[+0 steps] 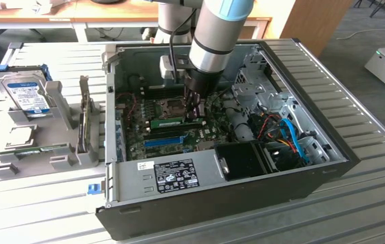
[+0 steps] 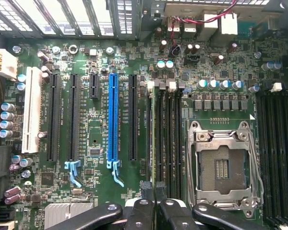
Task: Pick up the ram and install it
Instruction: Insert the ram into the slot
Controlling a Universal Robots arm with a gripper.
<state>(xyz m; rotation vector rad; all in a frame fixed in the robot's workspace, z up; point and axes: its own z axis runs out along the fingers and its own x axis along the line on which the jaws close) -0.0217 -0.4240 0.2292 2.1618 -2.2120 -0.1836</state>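
Slatted metal desk (image 1: 43,203) is carrying an open computer case (image 1: 212,203); inside, the gripper (image 2: 154,191) is pinching the ram (image 2: 156,134), which is standing edge-on along a motherboard (image 2: 91,120) slot, its near end hidden by the fingertips.

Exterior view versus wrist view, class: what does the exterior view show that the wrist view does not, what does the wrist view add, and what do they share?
Exterior view: the arm, the computer case, and the hard drive in a grey rack beside the case. Wrist view: a white slot. Both: the blue slot, the processor socket, and the gripper closed on the ram.
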